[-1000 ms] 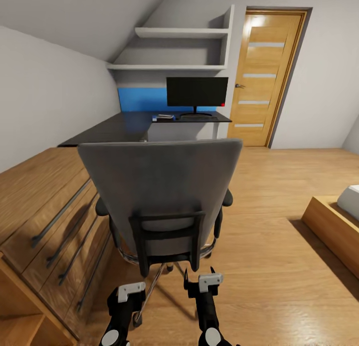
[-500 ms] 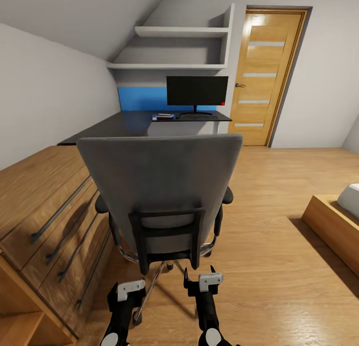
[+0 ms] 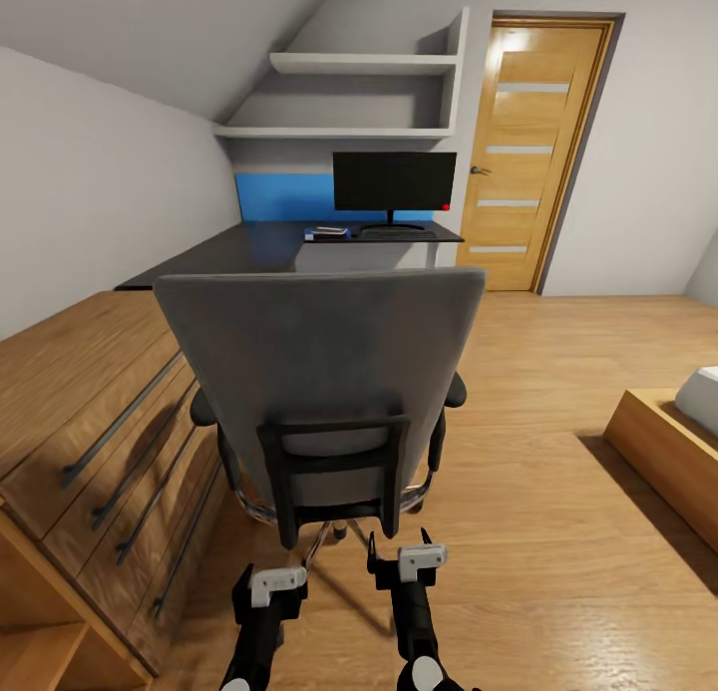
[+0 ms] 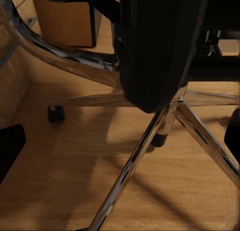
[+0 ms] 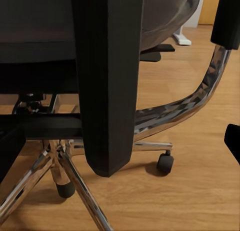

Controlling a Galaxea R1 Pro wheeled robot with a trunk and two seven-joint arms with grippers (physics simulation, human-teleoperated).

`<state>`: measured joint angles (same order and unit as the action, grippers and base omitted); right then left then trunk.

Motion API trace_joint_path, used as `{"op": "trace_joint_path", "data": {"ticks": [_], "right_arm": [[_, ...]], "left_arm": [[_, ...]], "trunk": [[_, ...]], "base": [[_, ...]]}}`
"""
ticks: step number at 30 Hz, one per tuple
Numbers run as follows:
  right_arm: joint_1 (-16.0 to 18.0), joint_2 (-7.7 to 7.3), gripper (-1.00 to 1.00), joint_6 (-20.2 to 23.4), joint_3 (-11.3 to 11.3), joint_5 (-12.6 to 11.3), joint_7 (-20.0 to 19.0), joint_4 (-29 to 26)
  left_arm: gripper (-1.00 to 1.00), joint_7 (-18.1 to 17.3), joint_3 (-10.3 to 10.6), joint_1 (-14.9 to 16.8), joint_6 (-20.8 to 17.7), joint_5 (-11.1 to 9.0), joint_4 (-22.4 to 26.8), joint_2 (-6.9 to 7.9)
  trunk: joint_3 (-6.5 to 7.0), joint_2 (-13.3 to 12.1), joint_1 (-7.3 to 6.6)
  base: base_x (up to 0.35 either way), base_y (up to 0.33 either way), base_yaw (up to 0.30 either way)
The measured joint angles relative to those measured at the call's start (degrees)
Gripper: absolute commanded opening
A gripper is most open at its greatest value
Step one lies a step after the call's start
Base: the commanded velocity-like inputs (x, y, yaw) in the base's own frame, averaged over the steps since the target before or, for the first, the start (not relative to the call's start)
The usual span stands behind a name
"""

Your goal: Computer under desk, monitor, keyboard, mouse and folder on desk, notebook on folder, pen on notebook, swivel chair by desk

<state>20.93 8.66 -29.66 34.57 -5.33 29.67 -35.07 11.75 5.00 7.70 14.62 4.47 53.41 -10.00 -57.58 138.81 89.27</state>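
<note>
Wood-floored bedroom, black-topped desk [image 3: 239,252] with wide black monitor [image 3: 394,182] ahead, grey-backed swivel chair [image 3: 319,372] just beyond left gripper [image 3: 269,596] and right gripper [image 3: 407,569], both jaws spread, grasping nothing.

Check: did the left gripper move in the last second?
Yes. The left gripper shifted right and slightly down, judged against the chair, ending closer to the right gripper.

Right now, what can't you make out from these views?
- Grey swivel chair seat top: hidden by its own backrest in the head view, so nothing lying there can be seen.
- Small items on the black-topped desk beside the black flat monitor: too small to identify.
- Under the desk: blocked by the chair.
</note>
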Motion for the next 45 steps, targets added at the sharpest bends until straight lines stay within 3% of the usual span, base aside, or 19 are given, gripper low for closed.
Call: {"op": "trace_joint_path", "data": {"ticks": [10, 24, 45], "right_arm": [[0.00, 0.00, 1.00, -0.32, 0.00, 0.07, 0.00, 0.24], [0.00, 0.00, 1.00, -0.46, 0.00, 0.31, -0.01, 0.37], [0.00, 0.00, 1.00, -0.46, 0.00, 0.32, -0.02, 0.40]], "left_arm": [[1.00, -0.13, 0.53, 0.01, 2.36, 0.00, -0.59, 0.00], [1.00, -0.18, 0.63, -0.01, 2.60, 0.06, -0.68, 0.00], [1.00, -0.20, 0.64, 0.00, 2.60, -0.01, -0.91, 0.00]], "trunk": [[0.00, 0.00, 0.00], [0.00, 0.00, -0.01], [0.00, 0.00, 0.00]], "base": [[0.000, 0.000, 0.000], [0.144, 0.000, 0.000], [0.015, 0.000, 0.000]]}}
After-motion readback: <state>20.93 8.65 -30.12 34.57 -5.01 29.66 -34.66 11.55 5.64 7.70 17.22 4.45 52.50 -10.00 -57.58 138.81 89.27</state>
